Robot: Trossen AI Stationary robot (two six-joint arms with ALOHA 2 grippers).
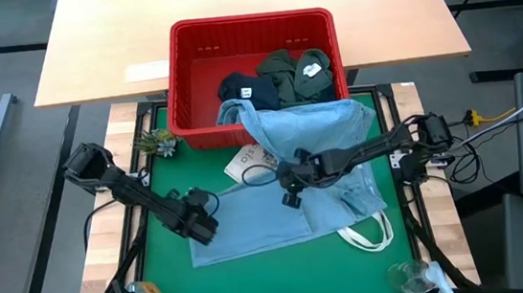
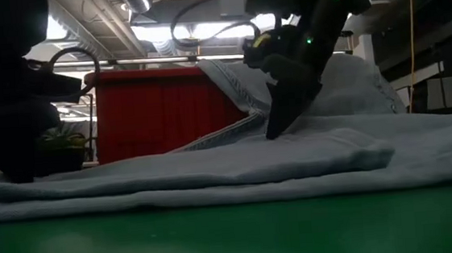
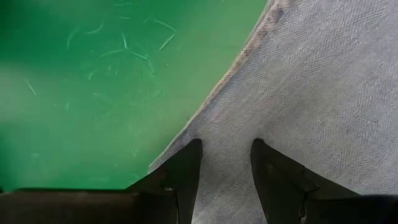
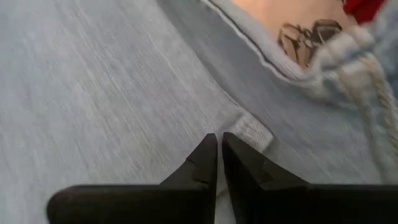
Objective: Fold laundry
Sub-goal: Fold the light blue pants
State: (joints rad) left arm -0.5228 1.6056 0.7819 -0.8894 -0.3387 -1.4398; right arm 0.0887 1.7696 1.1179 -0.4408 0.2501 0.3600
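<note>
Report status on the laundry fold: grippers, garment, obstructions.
Left gripper open over denim garment edge, near-left. Right gripper shut, tips on the denim mid-table. Denim partly draped over red basket rim; tote bag handles underneath.

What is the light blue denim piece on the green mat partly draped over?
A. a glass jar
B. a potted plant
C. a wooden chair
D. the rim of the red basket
D: in the high view the light blue denim garment runs up from the green mat and over the front rim of the red basket.
</note>
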